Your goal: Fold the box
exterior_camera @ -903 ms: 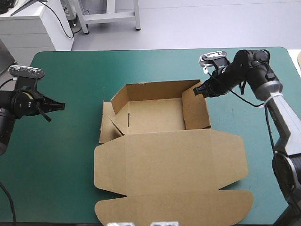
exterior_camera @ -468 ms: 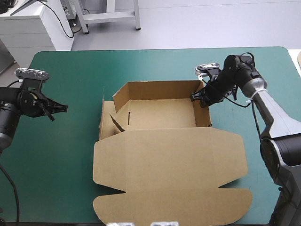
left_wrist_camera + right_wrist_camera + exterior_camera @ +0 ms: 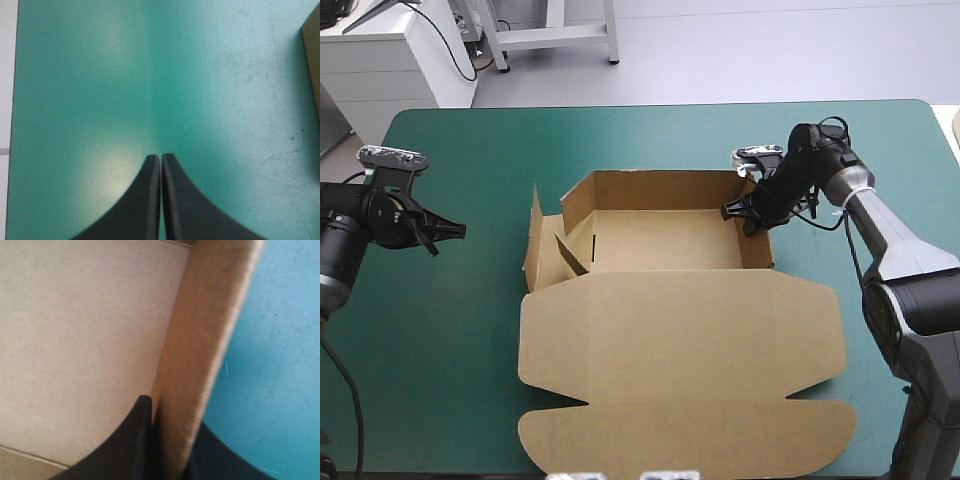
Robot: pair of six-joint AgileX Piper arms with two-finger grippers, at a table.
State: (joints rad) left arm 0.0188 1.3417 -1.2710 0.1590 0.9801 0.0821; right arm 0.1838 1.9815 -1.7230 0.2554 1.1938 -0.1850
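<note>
**Item:** the box [image 3: 660, 300], brown board, lying about the middle of the teal-green worktop [image 3: 450, 340].

**Condition:** partly formed.
- The far wall [image 3: 660, 186] stands upright.
- The right wall [image 3: 757, 240] stands upright, or close to it.
- The left wall [image 3: 533, 240] leans outward. A loose flap [image 3: 570, 255] beside it sits askew inside the tray, not tucked.
- The lid [image 3: 680, 370] lies flat on the box's near side, its end flaps spread.

**Right pincer [image 3: 740, 214]:** about the middle of the box's right wall, away from the corners. The right wrist view shows one black finger inside the tray and the other outside. They are all but closed, with the wall's board nipped between them.

**Left pincer [image 3: 456, 231]:** well apart from the box, off its left side, over bare cover. Its fingers are pressed together to a single point and grip nothing.

**Step in hand, by judgement:** setting up the right side wall, with the grip holding it square to the tray floor. The left side is not yet done.

**Next move, by judgement:**
- The right wall must be kept upright, or its upper part turned down into the tray, without dragging the box sideways.
- The left pincer would have to come across to the box and raise the leaning left wall, bringing the loose flap in behind it.

**Risk:** the sheet looks light and nothing pins it, so a one-sided push may slide it.
</note>
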